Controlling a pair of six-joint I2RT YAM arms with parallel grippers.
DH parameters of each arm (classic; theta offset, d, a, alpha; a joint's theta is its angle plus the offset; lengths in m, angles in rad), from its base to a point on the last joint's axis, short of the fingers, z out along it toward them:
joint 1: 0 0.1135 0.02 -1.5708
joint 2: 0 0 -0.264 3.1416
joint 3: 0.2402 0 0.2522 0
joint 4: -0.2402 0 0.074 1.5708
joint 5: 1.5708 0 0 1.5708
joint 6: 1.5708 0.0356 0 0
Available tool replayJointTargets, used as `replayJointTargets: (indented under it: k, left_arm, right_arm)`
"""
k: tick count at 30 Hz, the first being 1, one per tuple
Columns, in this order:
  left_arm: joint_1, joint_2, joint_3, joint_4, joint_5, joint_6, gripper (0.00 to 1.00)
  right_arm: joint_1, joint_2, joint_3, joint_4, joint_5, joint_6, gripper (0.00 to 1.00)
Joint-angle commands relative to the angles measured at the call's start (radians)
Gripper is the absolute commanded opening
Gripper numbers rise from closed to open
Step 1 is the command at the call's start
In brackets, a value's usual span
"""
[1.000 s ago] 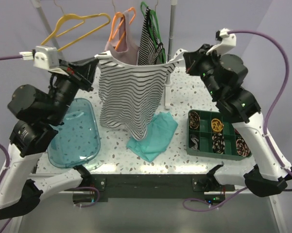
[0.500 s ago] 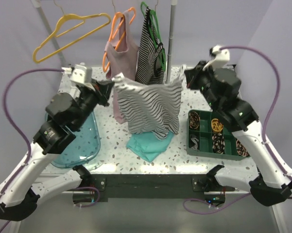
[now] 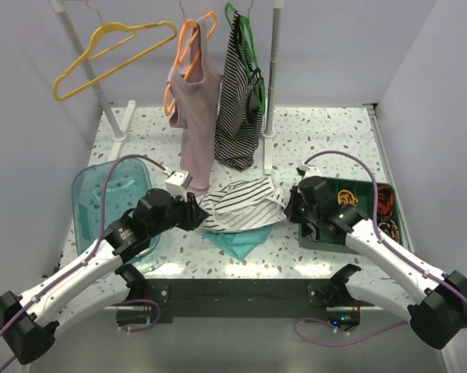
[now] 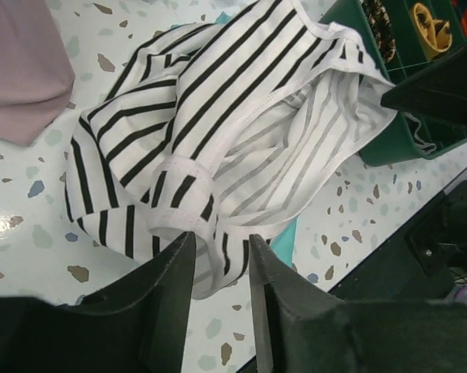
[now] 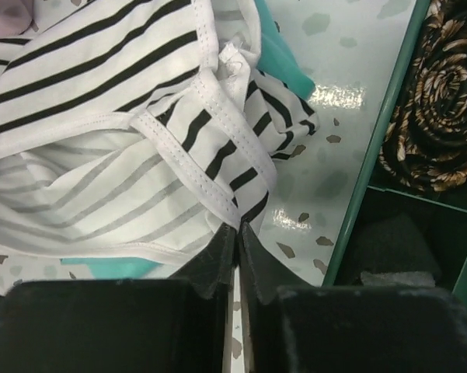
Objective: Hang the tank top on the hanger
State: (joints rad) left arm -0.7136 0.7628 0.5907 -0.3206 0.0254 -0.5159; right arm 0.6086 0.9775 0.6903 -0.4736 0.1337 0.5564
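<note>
The tank top lies crumpled on the table between my two arms, white with thin black stripes. My left gripper sits low at its left edge. In the left wrist view the jaws stand apart, with a loose fold of the tank top lying between the fingertips. My right gripper is at the garment's right edge. In the right wrist view it is shut on a white hem of the tank top. The yellow hanger hangs bare on the rack at the back left.
A teal cloth lies under the tank top. A green compartment tray stands right beside my right gripper. A clear blue bin is on the left. A pink top on an orange hanger and a densely striped top on a green hanger hang behind.
Both arms came down and inward, bringing the tank top from hanging spread in the air to a heap on the table. The left jaws have opened; the right still pinches the hem.
</note>
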Motion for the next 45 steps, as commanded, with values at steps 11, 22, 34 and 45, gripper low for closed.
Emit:
replayJointTargets:
  k: [11,22,34,45]
  left_arm:
    - [0.005,-0.073,0.401,-0.015,-0.12,0.063,0.66]
    - [0.041,0.286,0.969,-0.025,-0.826,0.356,0.82]
    - [0.793,0.584,1.299,-0.13,-0.038,0.278,0.96]
    - [1.253,0.668,1.186,0.175,0.442,0.024,0.97]
  right_arm:
    - [0.028,-0.125,0.06,-0.053,-0.074,-0.03,0.62]
    - [0.028,-0.053,0.186,-0.033,-0.112,-0.113,0.64]
    - [0.028,-0.005,0.163,0.033,-0.207,-0.158,0.64]
    - [0.028,0.044,0.176,0.041,-0.272,-0.202,0.64]
